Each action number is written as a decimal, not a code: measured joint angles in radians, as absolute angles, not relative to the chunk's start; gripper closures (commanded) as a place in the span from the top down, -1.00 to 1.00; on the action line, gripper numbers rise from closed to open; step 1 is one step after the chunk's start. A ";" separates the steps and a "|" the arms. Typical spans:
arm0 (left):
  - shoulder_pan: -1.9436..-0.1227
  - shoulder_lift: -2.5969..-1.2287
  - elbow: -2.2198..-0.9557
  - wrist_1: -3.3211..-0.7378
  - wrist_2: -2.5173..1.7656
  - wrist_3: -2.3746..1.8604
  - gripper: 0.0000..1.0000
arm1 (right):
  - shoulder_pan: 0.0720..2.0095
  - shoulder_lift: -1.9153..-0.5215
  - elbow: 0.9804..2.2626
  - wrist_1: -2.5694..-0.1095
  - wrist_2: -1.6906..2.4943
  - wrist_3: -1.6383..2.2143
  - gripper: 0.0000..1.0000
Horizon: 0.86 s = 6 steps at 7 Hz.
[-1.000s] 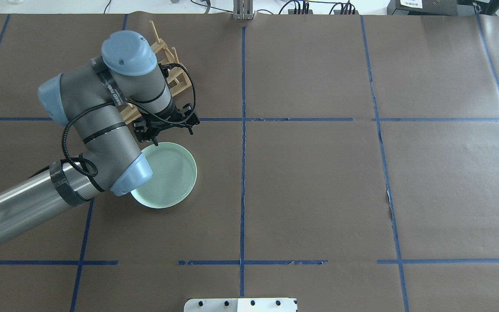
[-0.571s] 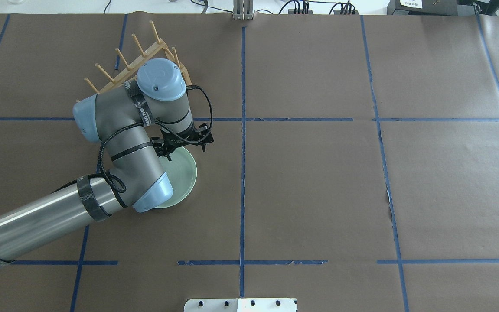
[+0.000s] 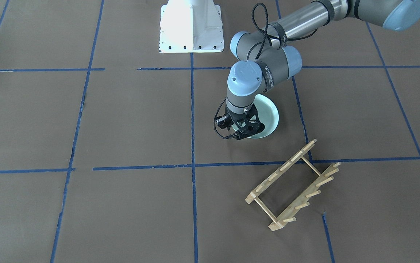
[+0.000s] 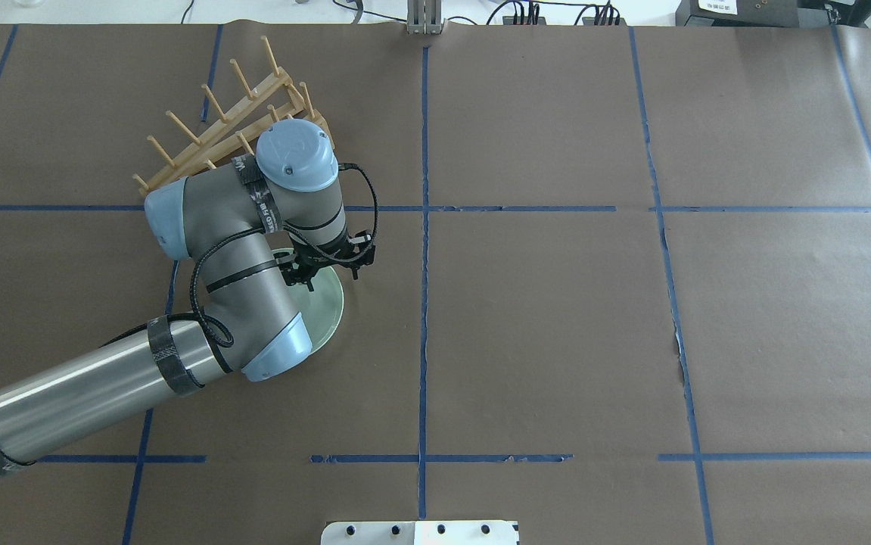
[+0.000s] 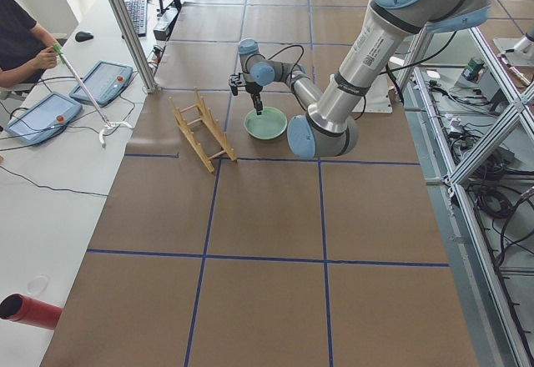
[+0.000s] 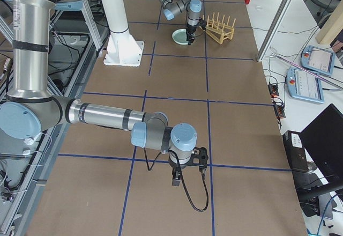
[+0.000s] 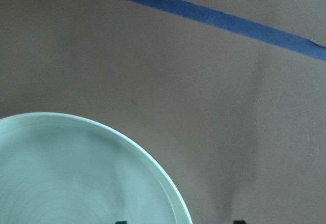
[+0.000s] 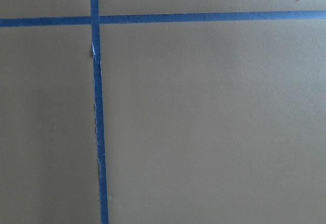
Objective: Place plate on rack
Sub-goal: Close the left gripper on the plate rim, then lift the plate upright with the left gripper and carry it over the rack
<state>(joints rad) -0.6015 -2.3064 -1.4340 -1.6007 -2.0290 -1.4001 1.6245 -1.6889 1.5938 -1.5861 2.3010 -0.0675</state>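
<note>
One plate (image 3: 271,116) lay flat on the counter (image 3: 122,120), near but apart from the one rack (image 3: 292,186). The left jaws stood apart astride the plate's rim; contact was unclear. The left arm (image 4: 231,227) hid much of the plate overhead. The right jaws stood open.

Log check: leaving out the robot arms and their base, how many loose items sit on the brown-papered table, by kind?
Round pale mint-green plate: 1
Light wooden peg dish rack: 1
Total: 2
</note>
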 measured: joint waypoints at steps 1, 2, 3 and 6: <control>-0.605 -2.307 -1.440 -1.599 -2.029 -1.401 -1.00 | 1.625 -1.689 1.594 -1.586 2.301 -0.067 1.00; -0.622 -2.308 -1.461 -1.598 -2.030 -1.413 -1.00 | 1.625 -1.689 1.594 -1.586 2.301 -0.068 1.00; -0.657 -2.309 -1.505 -1.603 -2.033 -1.451 -1.00 | 1.625 -1.689 1.594 -1.586 2.301 -0.068 1.00; -0.822 -2.309 -1.731 -1.657 -2.048 -1.614 -1.00 | 1.625 -1.689 1.594 -1.586 2.301 -0.067 1.00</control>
<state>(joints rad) -0.8219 -2.3090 -1.7314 -1.6575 -2.0477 -1.6135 1.6245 -1.6889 1.5938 -1.5862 2.3009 -0.0675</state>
